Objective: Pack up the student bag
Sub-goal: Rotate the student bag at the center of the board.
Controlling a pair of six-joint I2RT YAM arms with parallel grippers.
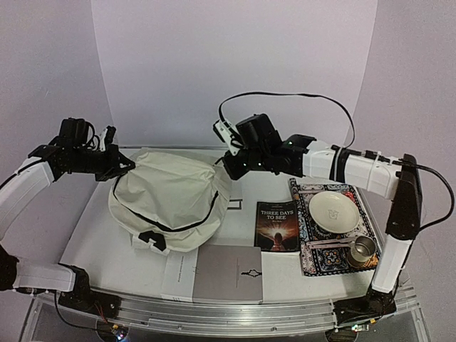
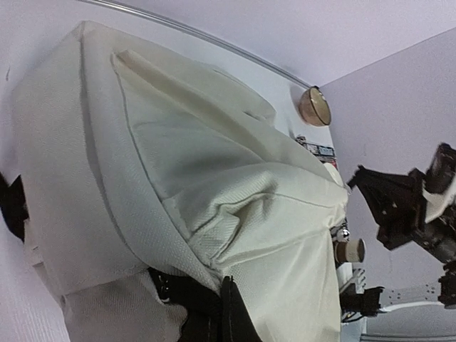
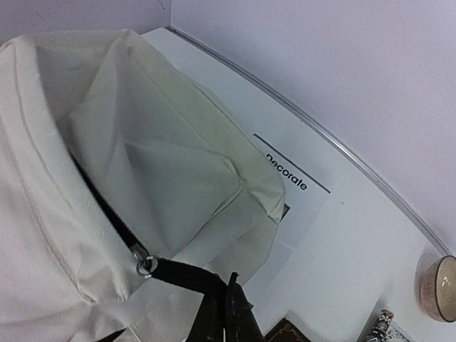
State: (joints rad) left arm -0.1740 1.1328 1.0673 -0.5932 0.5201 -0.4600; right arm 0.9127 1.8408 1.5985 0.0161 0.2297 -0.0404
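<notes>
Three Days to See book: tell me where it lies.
In the top view the dark book lies flat right of centre, between the student bag on its left and the patterned mat on its right.

A black paperback book titled "Three Days to See" point(image 1: 277, 226) lies on the white table point(image 1: 100, 246), just left of a dark patterned rectangular mat point(image 1: 324, 260). On the mat sit a round white plate point(image 1: 333, 211) and a small metal cup point(image 1: 363, 250). A pale grey book point(image 1: 221, 274) lies nearer the front edge.
</notes>
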